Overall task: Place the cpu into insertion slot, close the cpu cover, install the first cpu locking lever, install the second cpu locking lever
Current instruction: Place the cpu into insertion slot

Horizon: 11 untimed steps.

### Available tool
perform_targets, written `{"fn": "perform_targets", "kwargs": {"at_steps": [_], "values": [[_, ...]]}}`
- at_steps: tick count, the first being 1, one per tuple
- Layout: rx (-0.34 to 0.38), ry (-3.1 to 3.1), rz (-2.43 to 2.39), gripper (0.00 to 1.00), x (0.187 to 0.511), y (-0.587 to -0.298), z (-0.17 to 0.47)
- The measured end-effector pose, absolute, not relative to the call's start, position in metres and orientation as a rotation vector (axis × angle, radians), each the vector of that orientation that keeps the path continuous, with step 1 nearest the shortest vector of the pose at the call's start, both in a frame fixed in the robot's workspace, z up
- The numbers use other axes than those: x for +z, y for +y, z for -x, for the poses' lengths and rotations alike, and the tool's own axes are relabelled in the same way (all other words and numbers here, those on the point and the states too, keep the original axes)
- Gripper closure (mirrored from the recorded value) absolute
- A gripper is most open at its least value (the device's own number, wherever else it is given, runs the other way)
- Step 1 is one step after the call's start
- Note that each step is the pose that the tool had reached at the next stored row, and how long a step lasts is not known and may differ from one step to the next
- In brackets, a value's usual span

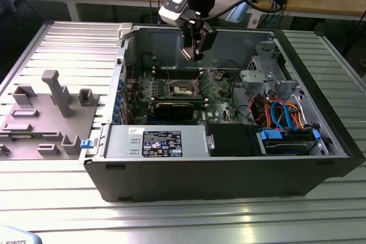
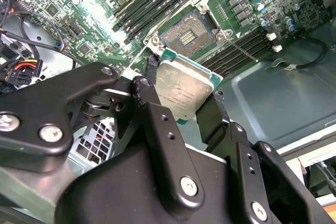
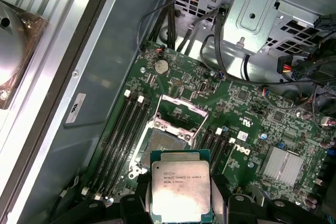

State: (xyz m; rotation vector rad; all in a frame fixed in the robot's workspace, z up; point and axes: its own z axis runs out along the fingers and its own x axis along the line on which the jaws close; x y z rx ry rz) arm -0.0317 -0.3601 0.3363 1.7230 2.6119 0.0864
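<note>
Over green motherboard (image 3: 247,108), fingers (image 2: 157,124) pinch cpu (image 3: 180,190) (lettered lid) above insertion slot (image 3: 160,142).

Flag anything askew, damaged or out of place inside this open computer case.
Nothing stands out. The small square silver-topped cpu is held by the black gripper above the green motherboard. The dark square insertion slot lies empty, and the thin silver cpu cover frame stands raised, as expected before insertion.

Matte black claw (image 2: 181,93) with silver cross-head screws (image 2: 190,184), silver-grey wrist housing (image 1: 173,4), dark cables (image 1: 254,3).
</note>
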Motion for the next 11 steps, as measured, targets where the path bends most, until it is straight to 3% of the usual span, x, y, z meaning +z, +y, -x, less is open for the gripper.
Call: {"fn": "perform_targets", "kwargs": {"at_steps": [11], "values": [[0.086, 2.606, -1.732, 0.46, 0.3363, -0.3601, 0.0317]]}}
